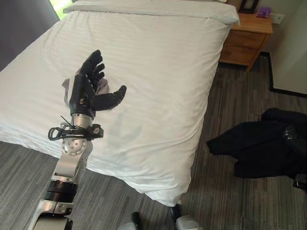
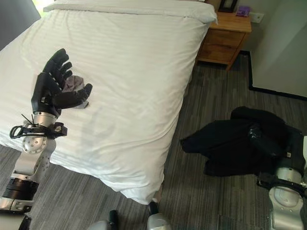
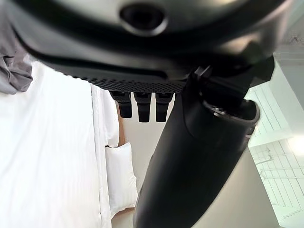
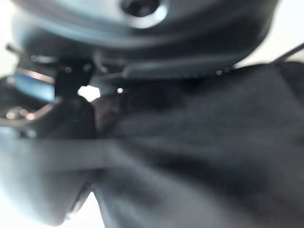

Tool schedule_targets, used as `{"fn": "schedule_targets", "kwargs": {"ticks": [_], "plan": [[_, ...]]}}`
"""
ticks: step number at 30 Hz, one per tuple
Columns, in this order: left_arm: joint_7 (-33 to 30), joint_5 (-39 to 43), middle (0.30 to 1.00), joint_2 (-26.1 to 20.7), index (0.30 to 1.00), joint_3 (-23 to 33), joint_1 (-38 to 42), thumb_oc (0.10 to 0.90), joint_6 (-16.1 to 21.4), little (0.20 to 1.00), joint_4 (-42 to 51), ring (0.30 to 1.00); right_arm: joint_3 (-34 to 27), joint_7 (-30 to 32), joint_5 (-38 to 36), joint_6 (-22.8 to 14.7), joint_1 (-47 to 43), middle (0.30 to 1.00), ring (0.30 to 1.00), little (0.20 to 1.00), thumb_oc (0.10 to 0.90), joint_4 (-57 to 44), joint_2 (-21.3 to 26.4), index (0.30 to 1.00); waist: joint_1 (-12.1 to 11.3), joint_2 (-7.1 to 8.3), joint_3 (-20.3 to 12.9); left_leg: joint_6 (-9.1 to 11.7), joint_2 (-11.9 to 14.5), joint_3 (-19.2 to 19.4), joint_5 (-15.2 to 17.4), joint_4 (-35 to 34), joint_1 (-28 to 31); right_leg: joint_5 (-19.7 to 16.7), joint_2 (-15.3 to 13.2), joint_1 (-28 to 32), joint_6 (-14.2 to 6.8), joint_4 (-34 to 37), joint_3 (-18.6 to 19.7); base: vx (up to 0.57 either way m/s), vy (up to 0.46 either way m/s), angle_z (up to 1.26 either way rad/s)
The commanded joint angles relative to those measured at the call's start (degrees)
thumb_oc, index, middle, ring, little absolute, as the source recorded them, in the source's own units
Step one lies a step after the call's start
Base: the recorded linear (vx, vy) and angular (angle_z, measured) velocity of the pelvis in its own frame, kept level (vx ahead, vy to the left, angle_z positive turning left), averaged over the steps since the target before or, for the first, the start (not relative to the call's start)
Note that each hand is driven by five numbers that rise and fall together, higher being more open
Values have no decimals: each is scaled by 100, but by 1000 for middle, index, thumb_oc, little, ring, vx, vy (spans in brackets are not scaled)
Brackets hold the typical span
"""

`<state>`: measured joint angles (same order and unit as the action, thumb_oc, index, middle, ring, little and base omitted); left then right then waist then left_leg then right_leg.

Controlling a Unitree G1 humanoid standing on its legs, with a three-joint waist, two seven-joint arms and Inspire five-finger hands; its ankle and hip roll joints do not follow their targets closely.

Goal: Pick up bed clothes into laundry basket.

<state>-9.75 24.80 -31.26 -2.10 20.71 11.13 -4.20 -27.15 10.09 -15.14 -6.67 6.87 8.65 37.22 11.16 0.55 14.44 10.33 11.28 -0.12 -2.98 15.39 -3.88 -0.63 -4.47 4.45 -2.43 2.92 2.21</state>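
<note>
A small grey garment (image 1: 102, 86) lies crumpled on the white bed (image 1: 163, 57), near its left side. My left hand (image 1: 85, 91) is raised just in front of the grey garment, fingers straight and spread, thumb out, holding nothing. In the left wrist view a corner of the grey garment (image 3: 12, 71) shows beside the hand (image 3: 190, 142). At the lower right, my right hand (image 2: 257, 135) is wrapped in a large black garment (image 2: 220, 143) that is held up above the floor beside the bed. The black cloth (image 4: 213, 142) presses against that hand's palm (image 4: 142, 28).
A wooden nightstand (image 1: 244, 38) stands at the bed's far right corner, with a picture frame and a purple item on top. Grey striped carpet (image 1: 230, 96) runs between the bed and a white wall panel (image 1: 292, 48) on the right.
</note>
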Motion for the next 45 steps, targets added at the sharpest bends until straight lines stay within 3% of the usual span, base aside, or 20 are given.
{"fn": "schedule_targets", "kwargs": {"ticks": [1, 4, 8, 9, 11, 12, 13, 14, 16, 18, 19, 20, 23, 25, 27, 31, 32, 34, 38, 45], "plan": [[-66, 263, 900, -262, 900, 411, 587, 800, 593, 900, 607, 900, -182, 170, -203, -663, -622, 300, 300, 300, 400, -513, 897, 300, -135, 4, -492, 69, 694, -160, -868, -498, 267, 411, -580, -339, -705, -712, 144, 19, 411, -14], [-10, 264, 900, -2, 900, 23, 845, 800, 497, 900, 638, 900, -200, 291, -107, -565, -569, 300, 300, 300, 400, -492, 840, 300, -85, -67, -604, 290, 1086, -506, -1184, -812, 411, 370, -996, -554, -1039, -859, 360, 37, 384, -4], [80, 278, 900, 130, 900, -575, 1268, 800, 419, 900, 525, 900, -255, 406, -26, -523, -514, 300, 300, 300, 400, -550, 759, 300, -80, -122, -694, 467, 1084, -845, -960, -881, 483, 311, -1333, -691, -1257, -953, 538, 57, 439, -5], [167, 250, 900, 121, 900, -804, 1432, 800, 354, 900, 507, 900, -96, 361, -53, -523, -681, 300, 300, 300, 400, -600, 662, 300, -106, -104, -727, 467, 755, -1228, 75, -782, 578, 126, -1545, -730, -1257, -919, 700, 28, 217, -4], [201, 266, 900, 154, 900, -944, 1534, 800, 334, 900, 458, 900, -97, 364, -51, -519, -659, 300, 300, 300, 400, -694, 496, 300, -72, -69, -754, 397, 680, -1134, 528, -759, 534, -53, -1691, -729, -1257, -844, 729, -1, 390, -5], [204, 182, 900, 246, 900, -1413, 1869, 800, 242, 900, 311, 900, 27, 446, -133, -550, -604, 300, 300, 300, 400, -696, 53, 300, -34, 16, -771, 236, 408, -1044, 882, -968, 573, -754, -1951, -851, -1257, -816, 715, -31, 432, -16], [200, 182, 900, 236, 900, -1439, 1892, 800, 251, 900, 293, 900, 18, 450, -125, -546, -599, 300, 300, 300, 400, -707, 25, 300, -53, 50, -779, 226, 383, -1032, 875, -967, 564, -777, -1975, -859, -1257, -787, 727, -153, 506, 0], [116, 27, 900, 178, 900, -1602, 2041, 800, 211, 900, 122, 900, 259, 407, -3, -531, -601, 300, 300, 300, 400, -1016, -218, 300, 17, 203, -679, 17, 159, -901, 977, -1151, 633, -1683, -2119, -1240, -1257, -852, 728, -105, 213, 29], [137, 11, 900, 168, 900, -1681, 2133, 800, 162, 900, 3, 900, 353, 429, 52, -526, -613, 300, 300, 300, 400, -1121, -332, 300, -27, 208, -605, -113, 26, -687, 962, -1211, 684, -1802, -2176, -1427, -1257, -1010, 552, -167, 374, 11], [133, -48, 900, 219, 900, -1833, 2428, 800, 104, 900, -330, 900, 410, 331, -169, -583, -432, 300, 300, 300, 400, -1128, -509, 300, 112, 64, -404, -354, -172, -425, 806, -1184, 652, -1182, -1530, -1523, -1116, -2079, 490, -229, 658, -46], [133, -48, 900, 225, 900, -1842, 2450, 800, 111, 900, -346, 900, 398, 328, -173, -585, -436, 300, 300, 300, 400, -1125, -511, 300, 98, 67, -418, -351, -176, -420, 777, -1192, 622, -1200, -1529, -1569, -1111, -2090, 506, -265, 733, -41], [71, -233, 900, 284, 900, -1911, 2743, 800, 33, 900, -614, 900, 395, 286, -294, -628, -509, 300, 300, 300, 400, -1051, -370, 300, 81, 49, -304, -562, -315, -182, 765, -1131, 596, -674, -1166, -1649, -968, -2801, -117, -222, 496, -29], [-52, -458, 900, 300, 900, -1859, 3000, 800, 5, 900, -881, 900, 453, 239, -354, -657, -650, 300, 300, 300, 400, -964, -269, 300, 20, 53, -262, -752, -464, 123, 850, -1120, 644, -65, -875, -1690, -773, -3362, -856, -113, 360, -37], [-131, -636, 900, 189, 900, -1756, 3185, 800, -26, 900, -1172, 900, 532, 180, -439, -731, -664, 300, 300, 300, 400, -835, -311, 300, 36, 160, -300, -842, -640, 339, 887, -1129, 705, 215, -343, -1765, -760, -3437, -1091, -103, 293, -94], [-247, -798, 900, 53, 900, -1760, 3491, 800, -41, 900, -1538, 900, 713, 154, -422, -728, -797, 300, 300, 300, 400, -735, -225, 300, -35, 323, -413, -809, -776, 564, 1021, -1034, 700, 537, -373, -1232, -628, -2441, -1046, -15, 6, -74], [-272, -1165, 900, -442, 900, -1752, 3763, 800, -51, 900, -2127, 900, 796, 56, -382, -710, -825, 300, 300, 300, 400, -645, -46, 300, -41, 464, -490, -635, -730, 792, 884, -357, 398, 572, -102, -624, -457, -1041, -649, -16, -107, -86], [-325, -1131, 900, -650, 900, -1686, 3779, 800, -52, 900, -2244, 900, 811, -15, -612, -767, -744, 300, 300, 300, 400, -625, -68, 300, -214, 523, -373, -389, -751, 409, 479, 453, 55, 509, -27, -450, -325, -879, -517, -23, -83, -55], [-382, -1181, 900, -764, 900, -1729, 3898, 800, -83, 900, -2362, 900, 871, -47, -763, -810, -790, 300, 300, 300, 400, -503, -97, 300, -333, 540, -307, -320, -859, -7, 499, 460, -83, 528, -11, -366, -313, -816, -475, 6, -18, -71], [-436, -1535, 900, -1053, 900, -1741, 3798, 800, -204, 900, -2668, 900, 882, -187, -561, -734, -607, 300, 300, 300, 400, -475, -1, 300, -421, 501, -382, -427, -986, -651, 554, -518, -272, 442, -24, -207, -473, -562, -171, 118, 18, -50], [-459, -1425, 900, -1165, 900, -1541, 3637, 800, -170, 900, -2336, 900, 1018, -259, -792, -719, -593, 300, 300, 300, 400, -386, -291, 300, -403, 472, -480, -667, -1012, -451, 398, -1262, 85, 268, 11, -300, -507, -352, 92, 29, 54, -47]]}}
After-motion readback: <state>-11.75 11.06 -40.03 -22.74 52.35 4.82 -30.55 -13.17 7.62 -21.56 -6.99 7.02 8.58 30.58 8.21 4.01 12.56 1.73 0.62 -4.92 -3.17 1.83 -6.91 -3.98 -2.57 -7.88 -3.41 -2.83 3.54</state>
